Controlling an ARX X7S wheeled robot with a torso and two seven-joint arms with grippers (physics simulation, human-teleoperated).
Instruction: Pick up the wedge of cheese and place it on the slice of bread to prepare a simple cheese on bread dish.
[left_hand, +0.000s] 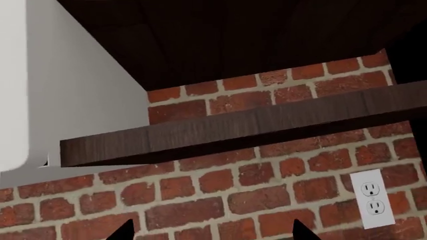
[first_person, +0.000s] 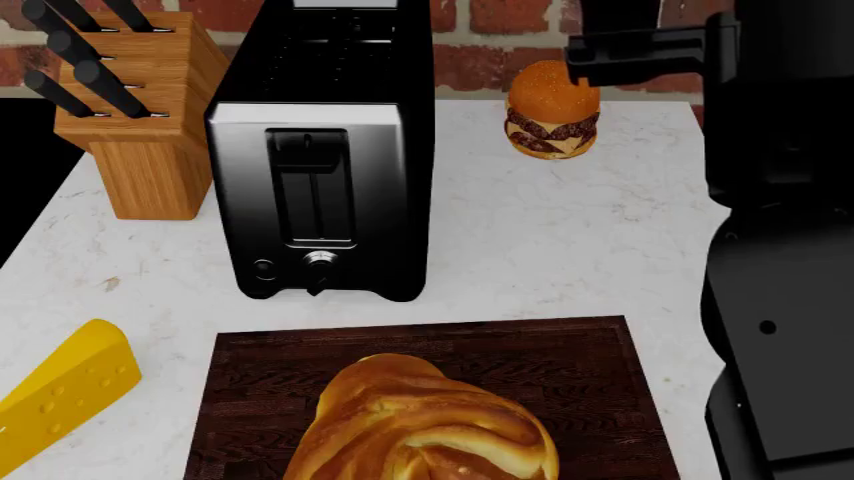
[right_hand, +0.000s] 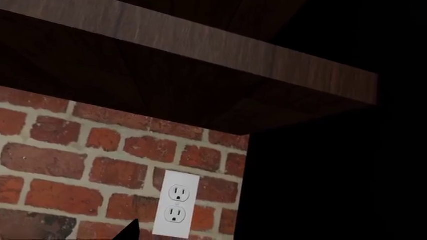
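Observation:
The wedge of cheese (first_person: 60, 405) lies on the white counter at the front left, bright yellow with small holes. The slice of bread (first_person: 420, 425), a glossy golden twisted loaf, sits on a dark wooden cutting board (first_person: 587, 365) at the front centre. Neither shows in the wrist views, which face a brick wall. My left gripper (left_hand: 213, 235) is open; its two dark fingertips (left_hand: 123, 231) stand far apart with only wall between them. My right gripper (right_hand: 213, 235) shows one fingertip (right_hand: 127, 231) set wide; the other is lost against black. Both grippers are far from the cheese.
A black-and-chrome toaster (first_person: 327, 150) stands behind the board, a wooden knife block (first_person: 134, 110) to its left, a burger (first_person: 551, 115) at the back right. My black right arm (first_person: 781, 260) fills the right edge. Wall outlet (right_hand: 175, 205) and dark shelf (left_hand: 253, 127) are ahead.

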